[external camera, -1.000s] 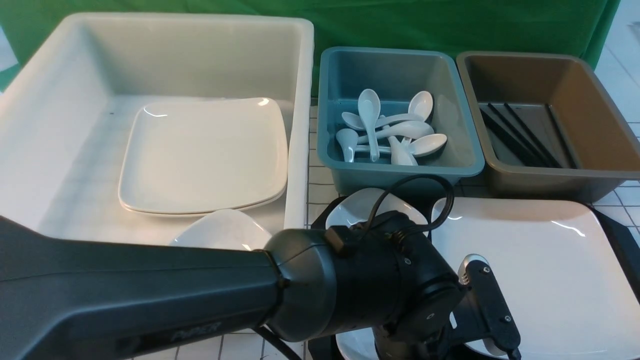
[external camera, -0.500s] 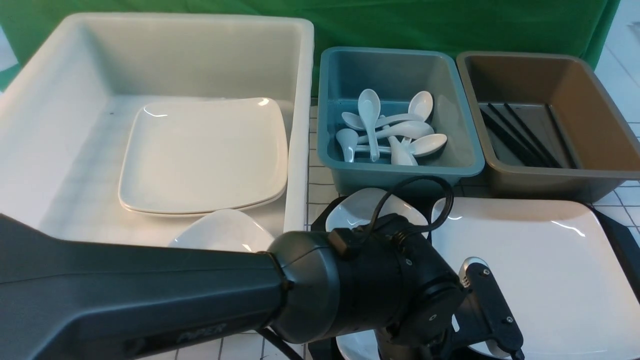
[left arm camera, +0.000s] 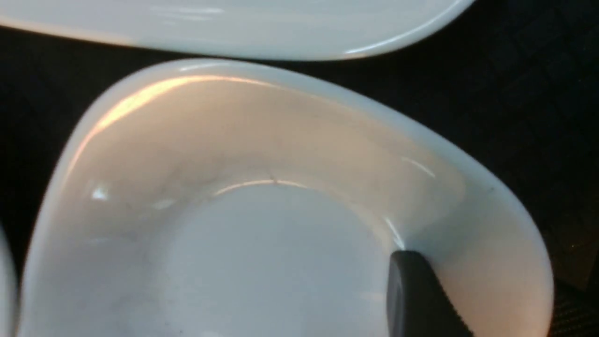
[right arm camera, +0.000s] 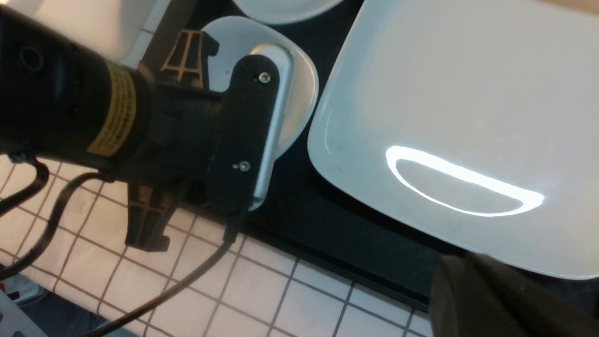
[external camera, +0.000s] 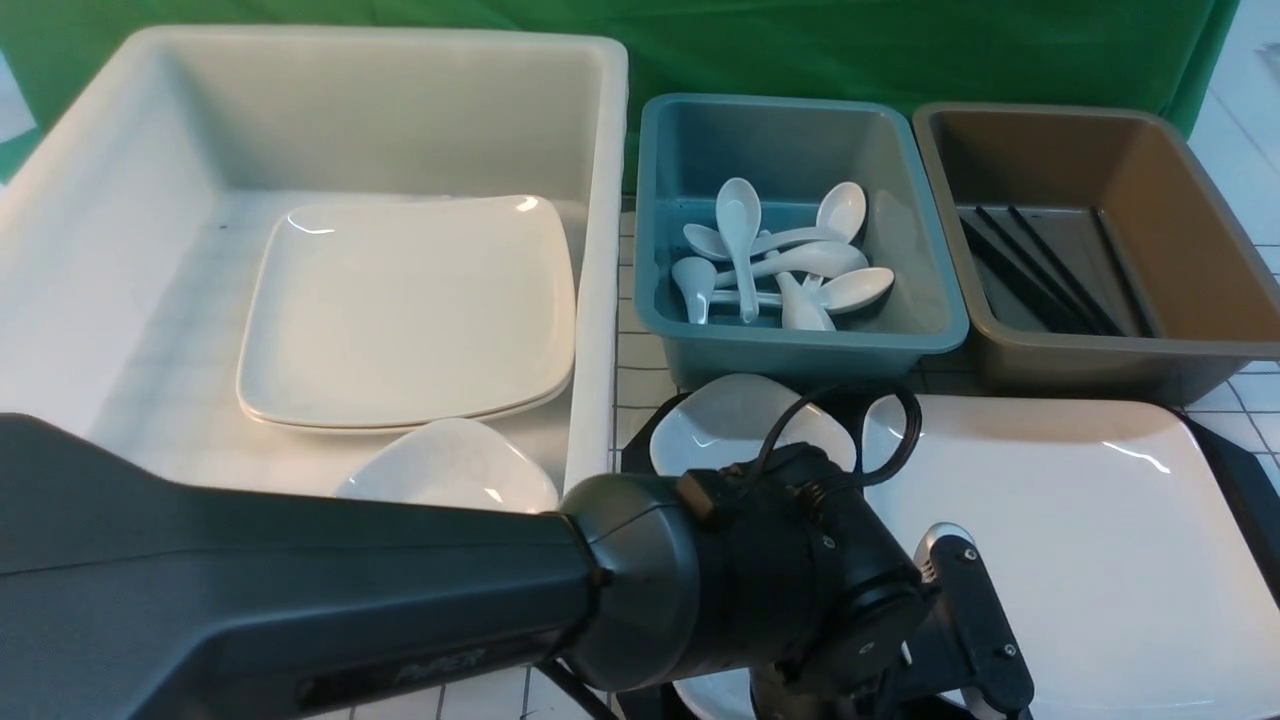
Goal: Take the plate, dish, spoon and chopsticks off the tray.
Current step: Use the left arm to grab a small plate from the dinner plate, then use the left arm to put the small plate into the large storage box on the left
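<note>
near dish [external camera: 717,695]: mostly behind left arm [external camera: 400,590] | large plate [external camera: 1080,540]: cut off

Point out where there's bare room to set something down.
The brown tub has bare floor between its black chopsticks; the white tub has some left of its stacked plates. The teal tub's spoons are crowded.

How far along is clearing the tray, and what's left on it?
Partly done: the white spoons lie in the teal tub, and black chopsticks in the brown tub. In hand: the left gripper is at a small white dish; I can't tell if it grips. Left on the black tray: that dish, another small dish and the large white plate.
</note>
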